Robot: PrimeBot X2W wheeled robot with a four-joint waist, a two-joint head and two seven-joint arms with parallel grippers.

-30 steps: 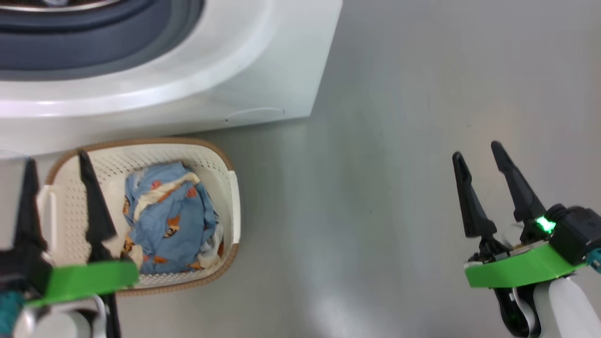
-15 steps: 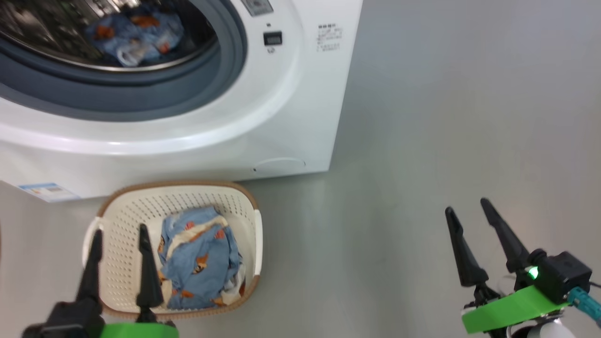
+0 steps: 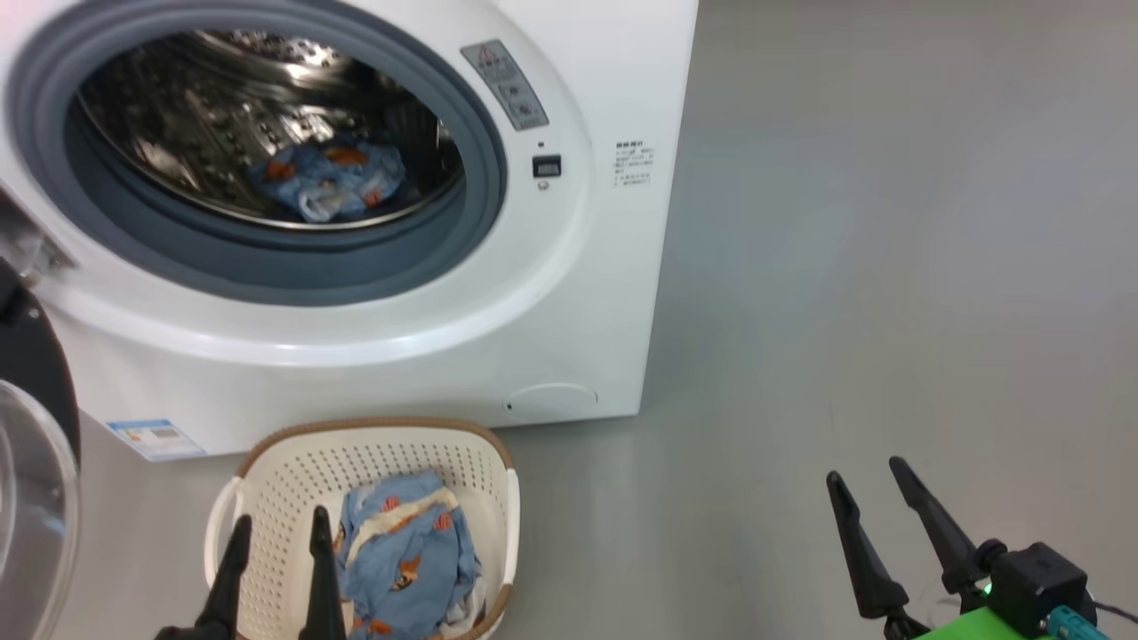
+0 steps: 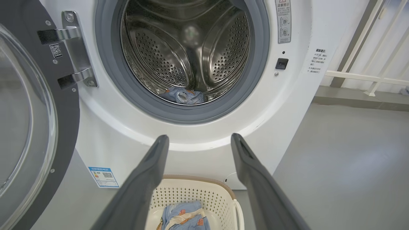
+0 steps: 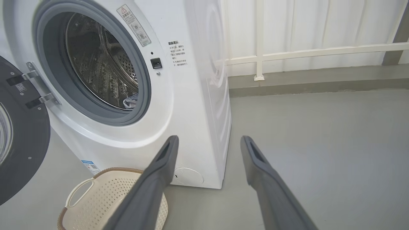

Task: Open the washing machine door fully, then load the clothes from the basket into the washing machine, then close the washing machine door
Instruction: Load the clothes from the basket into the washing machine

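Camera has tilted up; crumpled bear-print clothes (image 3: 404, 562) lie in basket (image 3: 293, 471).

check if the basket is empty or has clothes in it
Not empty: the cream perforated plastic basket holds a bunched light blue bear-print garment.

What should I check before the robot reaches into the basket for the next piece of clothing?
1. Washing machine door swung wide, off the opening: ok.
2. Clothes left in the basket to pick: ok.
3. Left gripper open, empty, near the basket: ok.
4. Right gripper open, empty, over the floor away from the basket: ok.
5. Garment in the drum lies inside, past the gasket: ok.
6. How many pieces remain in the basket: cannot tell.
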